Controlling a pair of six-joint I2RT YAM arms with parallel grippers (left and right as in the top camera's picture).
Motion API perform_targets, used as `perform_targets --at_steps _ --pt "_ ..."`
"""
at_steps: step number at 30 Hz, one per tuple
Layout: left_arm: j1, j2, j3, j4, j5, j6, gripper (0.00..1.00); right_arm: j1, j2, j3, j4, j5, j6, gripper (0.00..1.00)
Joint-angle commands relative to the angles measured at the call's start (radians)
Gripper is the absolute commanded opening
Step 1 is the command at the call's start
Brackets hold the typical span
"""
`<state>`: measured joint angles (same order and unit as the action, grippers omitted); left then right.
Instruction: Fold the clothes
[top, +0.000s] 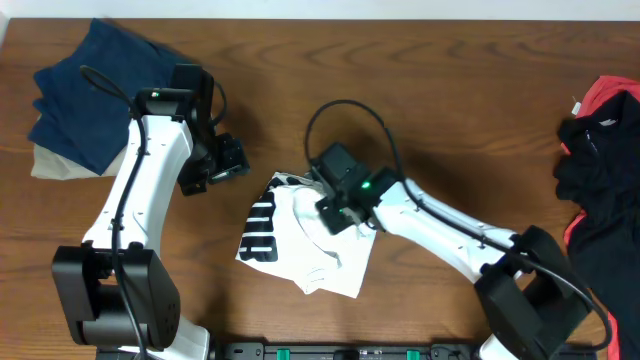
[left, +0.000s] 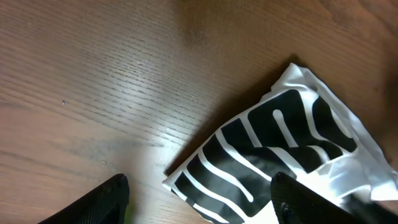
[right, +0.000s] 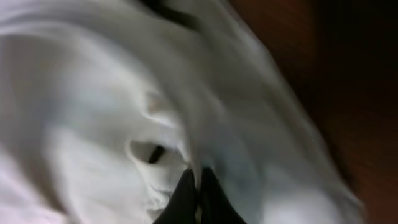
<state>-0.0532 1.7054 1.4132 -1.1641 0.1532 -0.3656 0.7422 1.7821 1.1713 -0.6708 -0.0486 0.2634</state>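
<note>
In the right wrist view, the right gripper (right: 198, 175) has its two dark fingers pressed together. A ridge of the white T-shirt (right: 93, 124) runs into their tips. The blur makes it hard to be sure, but the cloth seems pinched between them. In the left wrist view, the left gripper (left: 202, 202) hangs with its jaws spread wide and nothing between them, over the shirt's end that carries the black block lettering.

From overhead, the shirt lies crumpled near the middle of the wooden table (top: 450, 90), towards the front edge, lettering on its left side. A navy blue folded garment (top: 85, 95) sits on a beige folded garment (top: 50, 165) at the far left corner. Black and red clothing (top: 600, 170) lies heaped at the right edge.
</note>
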Motion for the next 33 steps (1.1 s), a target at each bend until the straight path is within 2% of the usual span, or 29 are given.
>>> perform_targets --at_steps 1,3,10,15,21,25,33 --pt "0.004 0.006 -0.007 -0.005 -0.005 0.006 0.74 -0.084 -0.083 0.01 -0.077 0.167 0.046 0.06" --pt "0.004 0.006 -0.007 -0.004 -0.005 0.006 0.74 -0.132 -0.09 0.01 -0.14 0.222 0.026 0.06" --pt "0.004 0.006 -0.007 -0.01 -0.005 0.006 0.75 -0.236 -0.068 0.005 -0.257 0.232 -0.035 0.31" --pt "0.003 0.006 -0.007 -0.037 -0.005 0.035 0.75 -0.251 -0.095 0.016 -0.273 0.123 -0.032 0.32" --pt "0.003 0.006 -0.023 -0.031 -0.005 0.04 0.75 -0.247 -0.193 0.047 -0.198 -0.193 -0.008 0.38" --pt "0.003 0.006 -0.037 -0.023 -0.005 0.039 0.75 -0.23 -0.177 0.031 -0.196 -0.164 -0.017 0.35" --pt "0.003 0.006 -0.048 -0.021 -0.005 0.039 0.75 -0.203 -0.05 -0.014 -0.175 -0.17 -0.029 0.36"
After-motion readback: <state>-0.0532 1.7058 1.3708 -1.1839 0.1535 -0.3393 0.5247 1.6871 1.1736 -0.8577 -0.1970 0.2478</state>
